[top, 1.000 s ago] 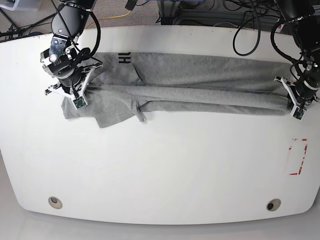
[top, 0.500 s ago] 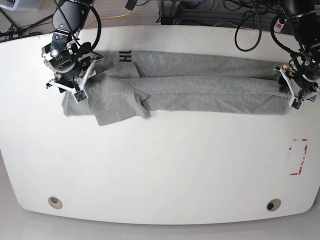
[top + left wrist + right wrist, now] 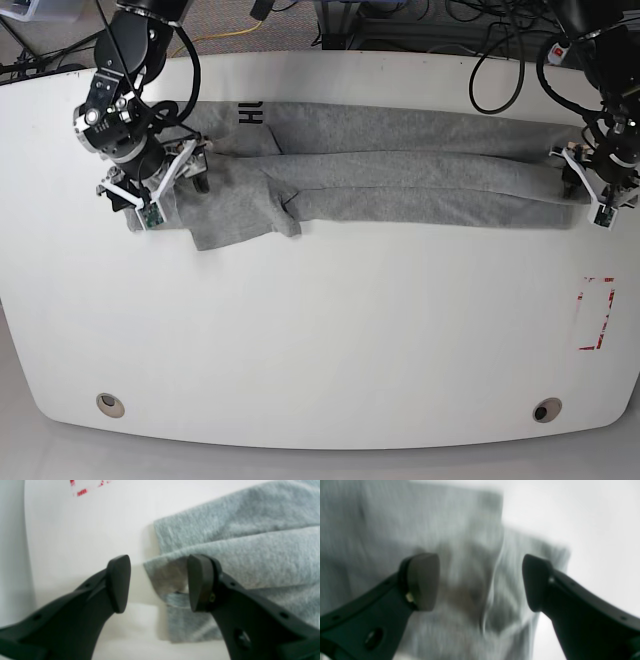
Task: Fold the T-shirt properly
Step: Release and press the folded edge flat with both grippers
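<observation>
Grey cotton stretches in a long folded band across the far half of the white table (image 3: 320,340): the T-shirt (image 3: 400,175) lies flat there, running from one arm to the other, with black lettering (image 3: 249,116) showing at the top near the end on the base view's left. A sleeve or loose flap of the same cloth spreads out towards the near side at that end. The right gripper (image 3: 480,582) hangs over this end with its two dark fingers (image 3: 422,580) spread wide apart; the wrist picture is blurred, but rumpled cloth shows between and below them and neither finger clamps it. At the other end, the left gripper (image 3: 158,583) sits at the shirt's edge, its jaws likewise parted and released. One finger (image 3: 200,582) stands over the folded edge of the fabric, the other over bare table just beside it; the layered corner of the shirt lies between them, unpinched. A red dashed marking (image 3: 597,314) sits on the table near that arm, well apart from the shirt. Two round fittings (image 3: 111,404) are set into the near edge.
</observation>
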Motion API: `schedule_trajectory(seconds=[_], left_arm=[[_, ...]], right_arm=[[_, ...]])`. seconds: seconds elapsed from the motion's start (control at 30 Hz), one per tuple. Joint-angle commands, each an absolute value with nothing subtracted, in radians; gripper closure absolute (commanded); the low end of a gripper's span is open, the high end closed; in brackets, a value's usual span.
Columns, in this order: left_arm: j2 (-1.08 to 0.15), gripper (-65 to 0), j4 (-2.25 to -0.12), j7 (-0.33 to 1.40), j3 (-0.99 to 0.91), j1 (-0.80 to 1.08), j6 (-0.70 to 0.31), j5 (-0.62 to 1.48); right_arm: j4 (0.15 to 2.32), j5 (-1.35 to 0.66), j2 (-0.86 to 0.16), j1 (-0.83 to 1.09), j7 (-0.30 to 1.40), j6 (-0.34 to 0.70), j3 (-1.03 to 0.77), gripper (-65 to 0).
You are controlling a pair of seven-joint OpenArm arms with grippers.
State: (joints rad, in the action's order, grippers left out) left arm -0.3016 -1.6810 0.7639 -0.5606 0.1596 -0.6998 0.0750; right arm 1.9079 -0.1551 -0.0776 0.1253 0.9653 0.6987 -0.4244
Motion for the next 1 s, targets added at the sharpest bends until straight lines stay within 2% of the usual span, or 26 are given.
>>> schedule_trajectory(seconds=[0.0, 0.2, 0.33, 0.57, 0.83, 0.9, 0.97], left_arm=[[-0.289, -33.2, -1.672, 0.756, -0.564, 0.153, -0.698, 0.044], [-0.269, -33.2, -1.587, 0.754, -0.565, 0.127, -0.698, -0.016], [-0.272, -33.2, -1.561, 0.751, -0.570, 0.131, -0.698, -0.016], [-0.277, -33.1, -1.566, 0.751, -0.572, 0.133, -0.698, -0.016], [-0.277, -33.1, -1.567, 0.751, -0.572, 0.133, -0.698, -0.018], [-0.277, -33.1, -1.567, 0.751, -0.572, 0.133, -0.698, -0.018], [-0.277, -33.1, -1.566, 0.751, -0.572, 0.133, -0.698, -0.018]], right_arm=[[1.863, -0.168, -0.085, 0.058, 0.947, 0.698, -0.429, -48.0], [1.626, -0.130, -0.091, -0.122, 0.980, 0.698, -0.429, -37.6], [1.463, -0.030, -0.091, -0.231, 0.970, 0.698, -0.430, -36.9], [1.260, -0.004, -0.093, -0.328, 0.903, 0.698, -0.429, -37.1], [1.193, -0.012, -0.097, -0.340, 0.898, 0.698, -0.429, -36.1], [1.194, -0.012, -0.081, -0.328, 0.897, 0.698, -0.432, -32.2], [1.216, -0.012, -0.073, -0.321, 0.897, 0.698, -0.432, -20.8]])
